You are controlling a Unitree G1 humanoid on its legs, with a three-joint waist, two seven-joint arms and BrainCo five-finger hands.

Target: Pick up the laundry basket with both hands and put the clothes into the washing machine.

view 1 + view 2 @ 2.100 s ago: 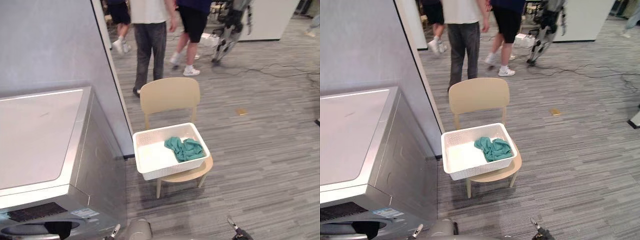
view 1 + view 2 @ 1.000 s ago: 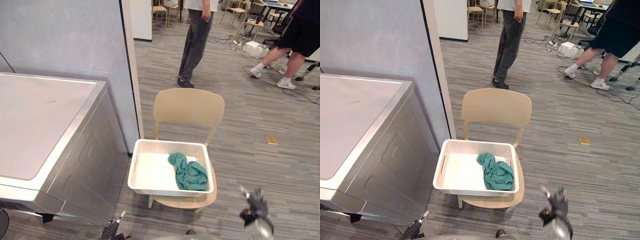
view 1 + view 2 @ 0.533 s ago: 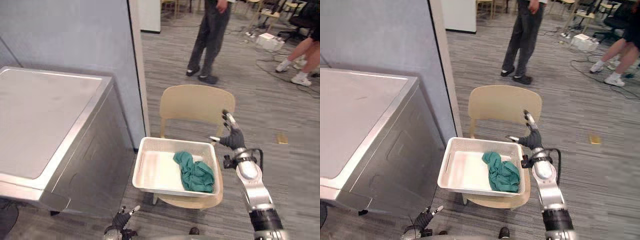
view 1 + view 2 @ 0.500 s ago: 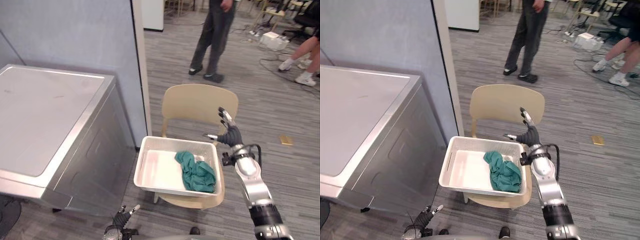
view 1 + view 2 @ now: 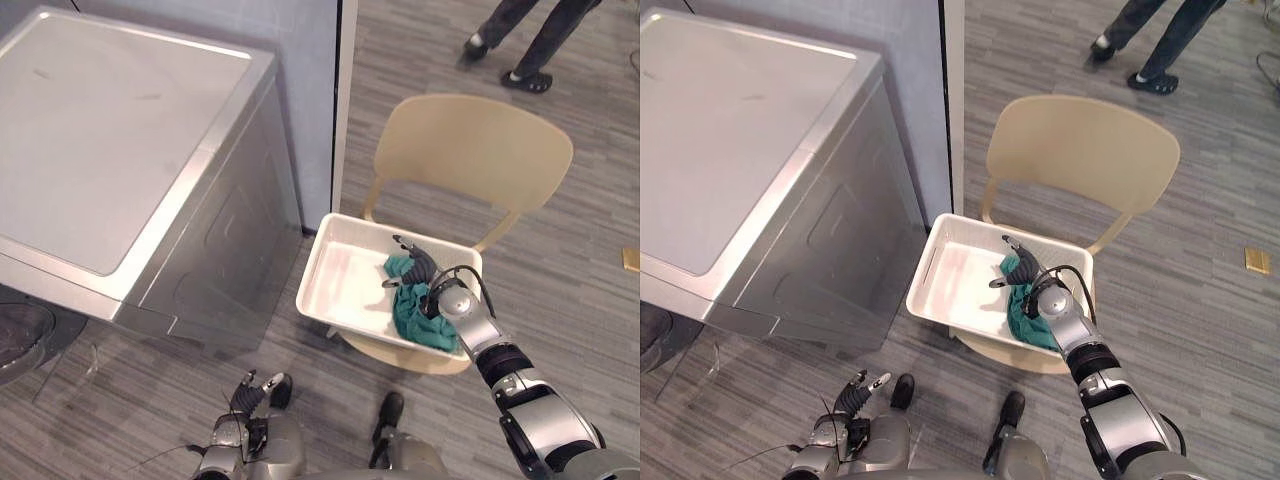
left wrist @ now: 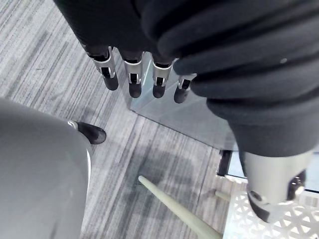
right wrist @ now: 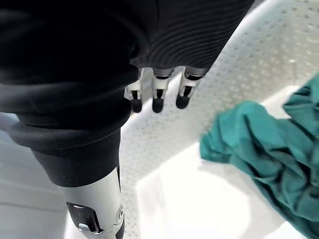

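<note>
right robot hand (image 5: 421, 271) spread, over basket (image 5: 344, 288)

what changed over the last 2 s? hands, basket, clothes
The right hand rose from low beside the robot and came in over the laundry basket, open above the green clothes, gripping nothing. The camera also tipped downward. The basket stays on the chair, clothes inside; the left hand stays low, open.

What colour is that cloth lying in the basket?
The cloth is teal green; the right wrist view shows it best.
</note>
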